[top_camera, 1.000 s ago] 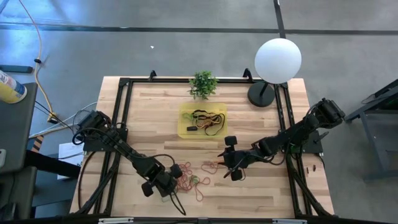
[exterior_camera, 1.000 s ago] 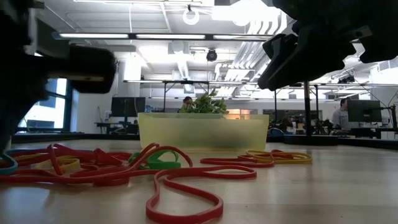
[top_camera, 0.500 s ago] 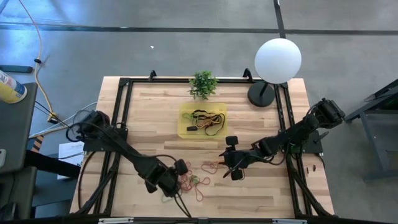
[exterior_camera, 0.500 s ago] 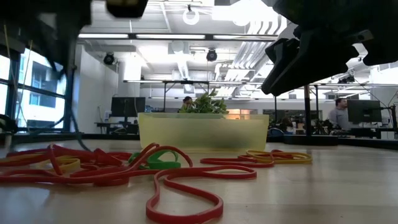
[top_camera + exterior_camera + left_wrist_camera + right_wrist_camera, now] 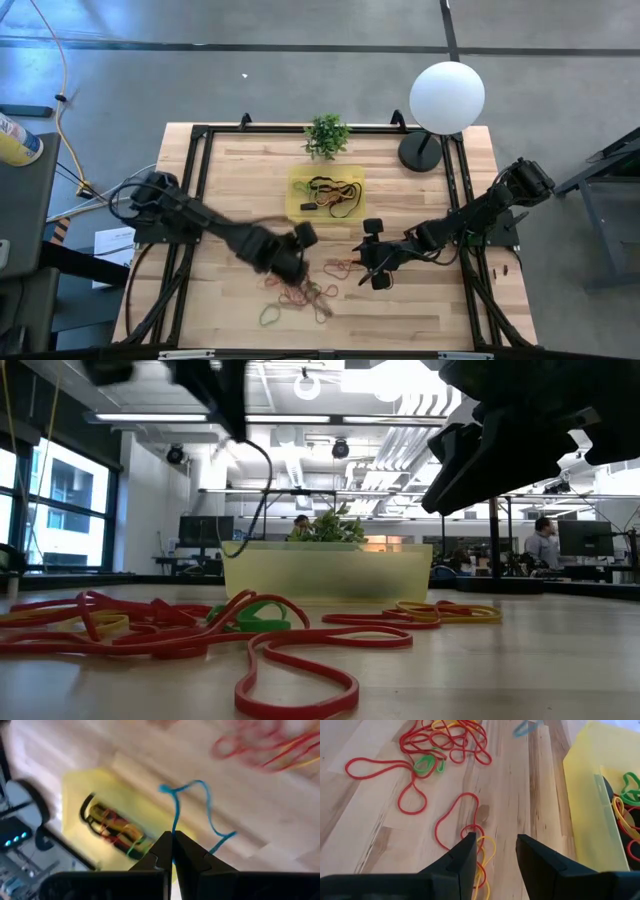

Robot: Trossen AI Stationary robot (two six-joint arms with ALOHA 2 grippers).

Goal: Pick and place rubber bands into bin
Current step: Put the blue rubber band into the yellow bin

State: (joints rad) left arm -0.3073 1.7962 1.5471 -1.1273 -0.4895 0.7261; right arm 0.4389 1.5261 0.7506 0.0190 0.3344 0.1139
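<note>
My left gripper (image 5: 300, 243) is above the table between the loose pile and the bin, shut on a thin blue rubber band (image 5: 196, 806). The bin (image 5: 325, 193), a shallow yellow tray, holds several bands and rests flat on the wood; it also shows in the left wrist view (image 5: 100, 795). Loose red, orange and green rubber bands (image 5: 310, 290) lie on the table. My right gripper (image 5: 495, 851) is open and hangs above a red and a yellow band (image 5: 470, 832), right of the pile. My left gripper pinches the blue rubber band between its two fingertips, on one strand of the loop (image 5: 175, 831). The rest of the loop stretches out past the fingertips, slack and lifted clear of the table.
A small green potted plant (image 5: 327, 135) stands behind the bin and a white globe lamp (image 5: 446, 98) at the far right corner. A lone green band (image 5: 268, 315) lies near the table's near edge. Black frame rails run along both sides.
My left gripper has risen from the pile near the table's near edge and swung toward the far side and the right, toward the bin, carrying the blue band clear of the table. The pile it covered now shows. My right arm has kept still.
</note>
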